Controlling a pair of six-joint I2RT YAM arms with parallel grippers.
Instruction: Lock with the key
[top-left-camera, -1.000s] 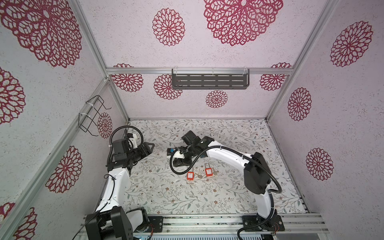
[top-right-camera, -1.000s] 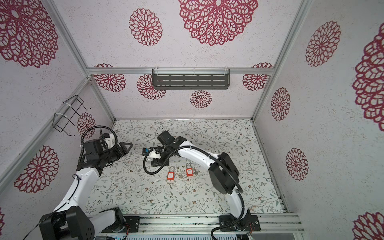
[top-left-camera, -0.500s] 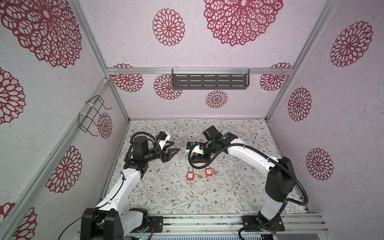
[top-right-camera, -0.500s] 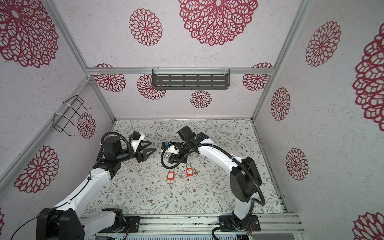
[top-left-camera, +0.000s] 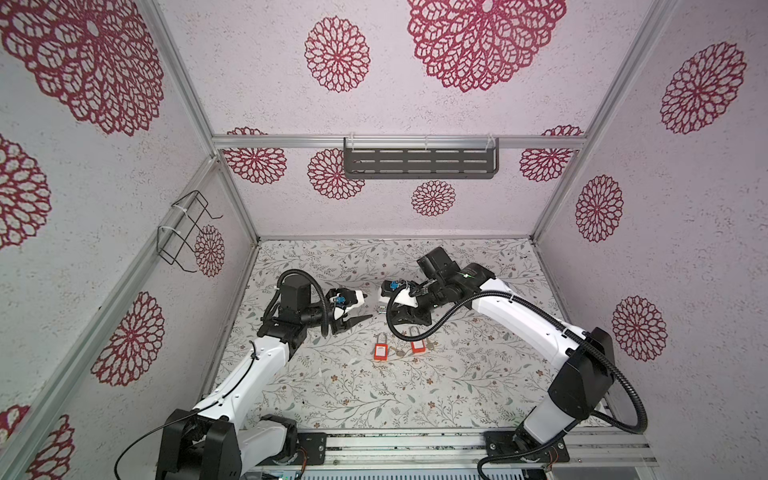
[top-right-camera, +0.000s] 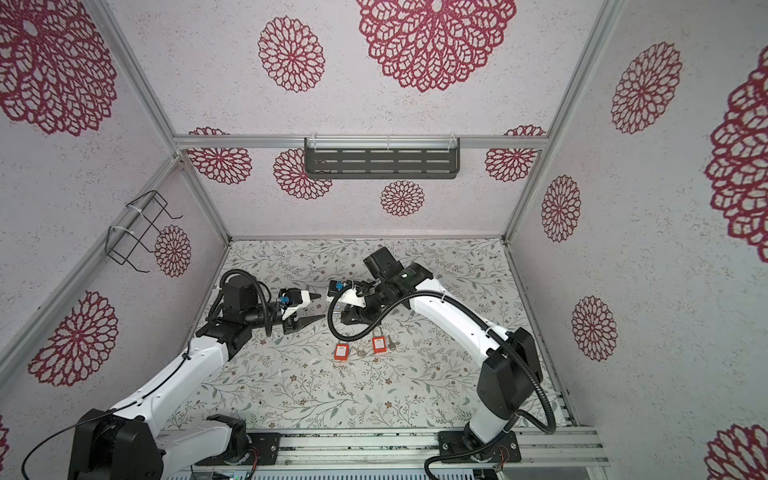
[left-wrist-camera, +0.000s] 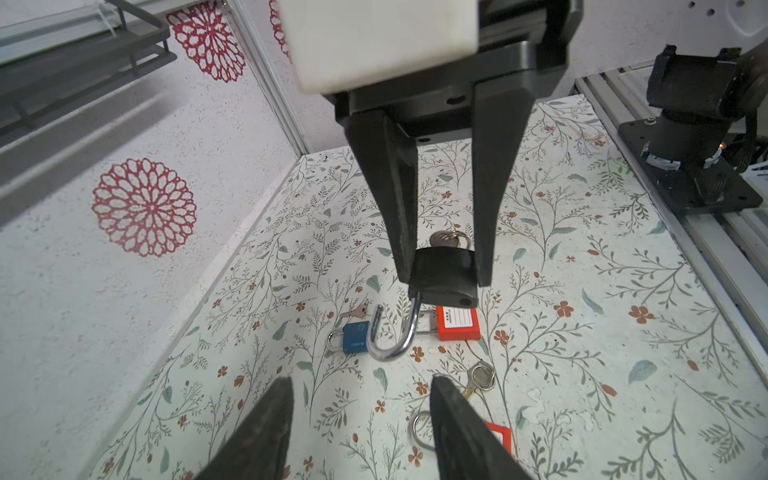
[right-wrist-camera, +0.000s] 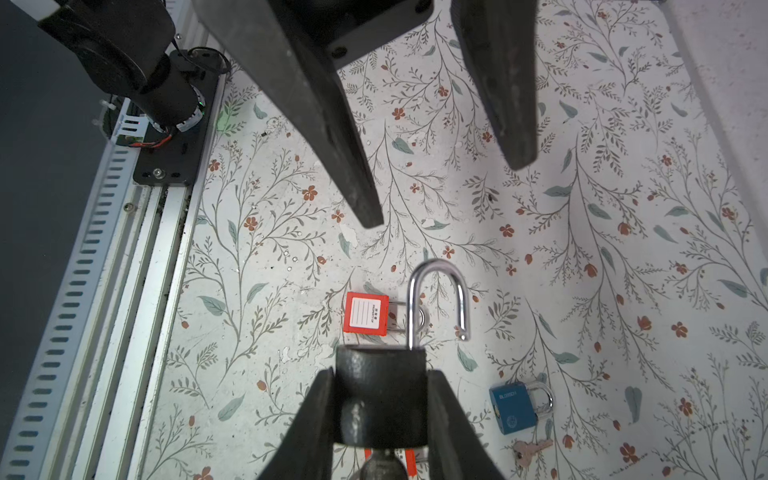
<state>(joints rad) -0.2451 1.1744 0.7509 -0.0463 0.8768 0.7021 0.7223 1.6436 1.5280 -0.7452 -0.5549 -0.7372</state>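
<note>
Gripping black padlock (right-wrist-camera: 380, 374) by its body with right gripper (right-wrist-camera: 382, 395), jaws pressed flat on both sides, open shackle sticking out past the tips. Reaching in with right arm (top-left-camera: 519, 320), elbow bent, wrist tipped down toward the padlock. Facing the padlock with left gripper (top-left-camera: 368, 306), tips near the shackle, no contact. Holding those jaws apart, with nothing between. Stretching left arm (top-left-camera: 257, 365) forward, forearm raised, wrist aimed straight at the padlock.
</note>
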